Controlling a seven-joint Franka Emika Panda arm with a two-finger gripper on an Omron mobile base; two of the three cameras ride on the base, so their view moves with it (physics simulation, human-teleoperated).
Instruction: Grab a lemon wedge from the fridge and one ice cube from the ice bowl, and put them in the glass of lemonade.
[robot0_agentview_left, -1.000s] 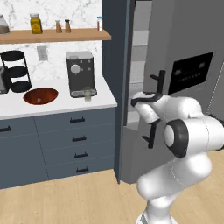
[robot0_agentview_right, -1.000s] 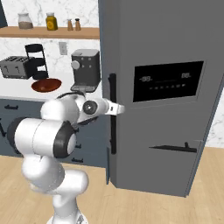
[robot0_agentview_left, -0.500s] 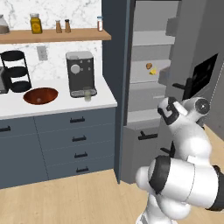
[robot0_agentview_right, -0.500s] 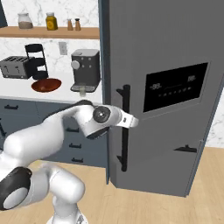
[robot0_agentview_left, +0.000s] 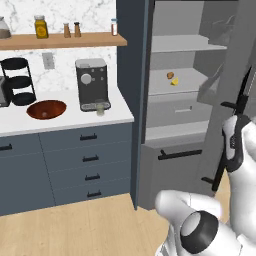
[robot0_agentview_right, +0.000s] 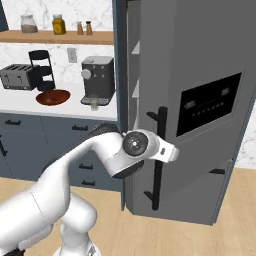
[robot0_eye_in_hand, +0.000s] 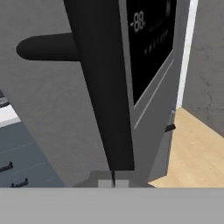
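Left base view: fridge (robot0_agentview_left: 200, 100) standing open, its door swung out toward the right edge of the picture, grey shelves exposed. Lemon wedge (robot0_agentview_left: 175, 82) lies on the middle shelf, just beside a small round brown item (robot0_agentview_left: 170, 76), toward the shelf's centre. Ice bowl (robot0_agentview_left: 46, 109) sits on the white counter (robot0_agentview_left: 65, 120) near its left part, in front of the black three-tier rack (robot0_agentview_left: 16, 80). Glass of lemonade (robot0_agentview_left: 100, 109) stands near the counter's front edge, just before the coffee machine (robot0_agentview_left: 92, 84). No ice cube can be made out in the bowl at this size.

Hand view: the long black bar handle (robot0_eye_in_hand: 103, 87) runs up from between the gripper (robot0_eye_in_hand: 113, 183) tips, very close. Whether the fingers are clamped on the bar or parted cannot be told.

Risks, as judged:
- If the fingers are clamped on the handle, pulling the arm away sideways could drag the door partly shut, or jam the fingers on the bar.
- The door, left at this angle, may stand in the arm's path to the middle shelf; an elbow could strike it.
- The wedge is tiny and lies next to the brown item; a loose approach could nudge either toward the shelf's back or take the wrong one.

Writing: the black display panel (robot0_agentview_right: 210, 104) shows pale figures; in the hand view "88" can be read, the rest being too blurred. No brand visible.
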